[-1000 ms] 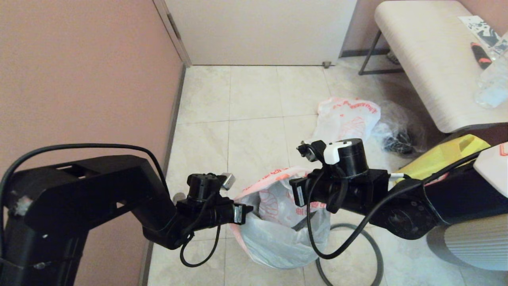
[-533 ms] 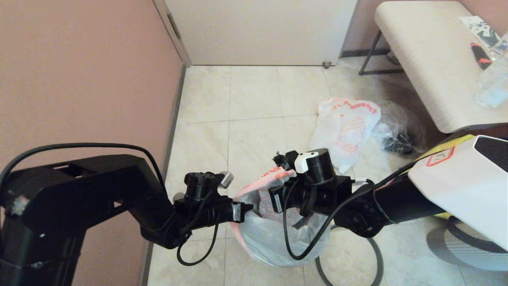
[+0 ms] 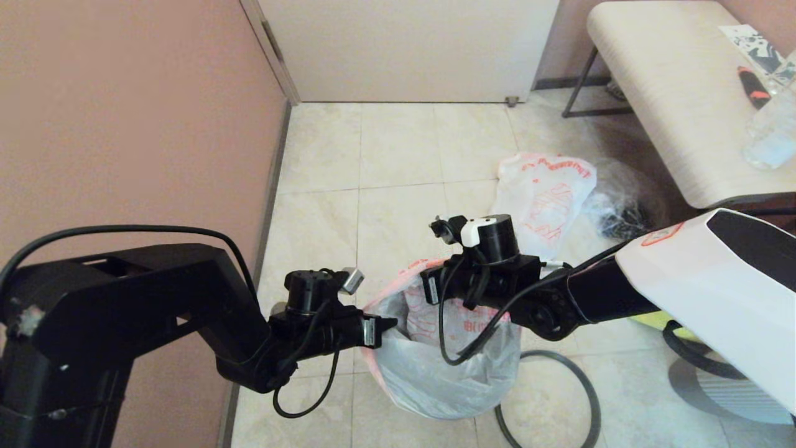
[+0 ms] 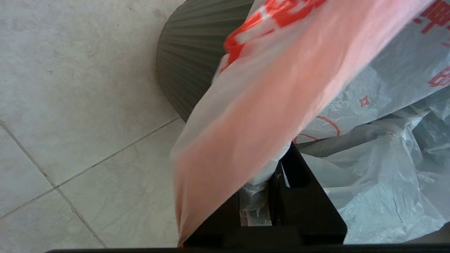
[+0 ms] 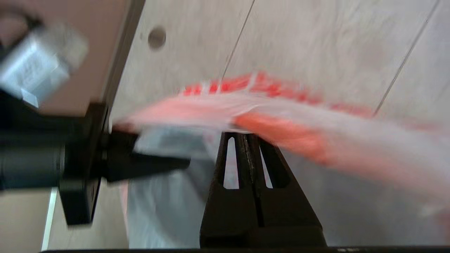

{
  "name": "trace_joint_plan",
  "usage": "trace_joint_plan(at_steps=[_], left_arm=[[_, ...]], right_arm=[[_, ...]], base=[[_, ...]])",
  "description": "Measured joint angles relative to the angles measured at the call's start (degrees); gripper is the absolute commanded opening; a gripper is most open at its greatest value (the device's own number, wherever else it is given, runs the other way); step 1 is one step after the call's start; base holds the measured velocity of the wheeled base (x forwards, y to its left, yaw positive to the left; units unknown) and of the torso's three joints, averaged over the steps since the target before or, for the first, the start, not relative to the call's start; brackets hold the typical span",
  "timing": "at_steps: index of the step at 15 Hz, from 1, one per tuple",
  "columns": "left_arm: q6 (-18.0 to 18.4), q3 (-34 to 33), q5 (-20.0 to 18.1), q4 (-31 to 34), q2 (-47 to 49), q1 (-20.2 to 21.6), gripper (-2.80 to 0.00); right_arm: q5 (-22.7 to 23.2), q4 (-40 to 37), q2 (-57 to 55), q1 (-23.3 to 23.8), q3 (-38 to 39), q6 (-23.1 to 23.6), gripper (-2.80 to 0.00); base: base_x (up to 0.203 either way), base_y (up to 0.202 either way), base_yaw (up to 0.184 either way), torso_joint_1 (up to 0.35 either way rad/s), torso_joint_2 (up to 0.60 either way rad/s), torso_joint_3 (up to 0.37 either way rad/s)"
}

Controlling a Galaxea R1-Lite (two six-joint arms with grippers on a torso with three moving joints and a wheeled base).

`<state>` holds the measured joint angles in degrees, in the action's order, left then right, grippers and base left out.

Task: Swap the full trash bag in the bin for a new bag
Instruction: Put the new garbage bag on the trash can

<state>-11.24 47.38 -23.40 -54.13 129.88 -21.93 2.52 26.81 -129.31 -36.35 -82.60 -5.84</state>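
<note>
The new bag (image 3: 435, 373), thin white film with red-orange print, drapes over the bin, whose ribbed dark wall (image 4: 186, 63) shows in the left wrist view. My left gripper (image 3: 390, 323) (image 4: 277, 165) is shut on the bag's rim at the bin's left side, with film bunched between its fingers. My right gripper (image 3: 423, 291) (image 5: 246, 135) is over the back of the bin, shut, its tips at the bag's stretched red-edged rim (image 5: 281, 130). The full trash bag (image 3: 547, 199) lies on the floor behind the bin.
The bin's dark hoop (image 3: 578, 386) lies on the tiles to the right of the bin. A clear bag of dark items (image 3: 622, 211) sits beside the full bag. A pale bench (image 3: 671, 93) stands at the right, and the pink wall (image 3: 124, 124) runs close on the left.
My right arm has swung left and slightly down, bringing its gripper from the bin's right side to above the back rim. The left gripper has kept its hold almost still.
</note>
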Motion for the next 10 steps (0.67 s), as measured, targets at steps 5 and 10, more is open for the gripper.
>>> trace_joint_plan(at_steps=[5,10], left_arm=[[0.2,-0.1,0.0,-0.1,0.1,-0.2,-2.80],[0.4,-2.2,-0.1,-7.5,1.0,-0.2,-2.80]], right_arm=[[0.0,-0.6,-0.9,0.8,-2.7,0.1,-2.80],[-0.5,-3.4,-5.0,3.3,-10.9,0.1,-2.80]], base=[[0.000,0.000,0.000,0.000,0.00,0.000],[0.000,0.000,0.000,0.000,0.00,0.000]])
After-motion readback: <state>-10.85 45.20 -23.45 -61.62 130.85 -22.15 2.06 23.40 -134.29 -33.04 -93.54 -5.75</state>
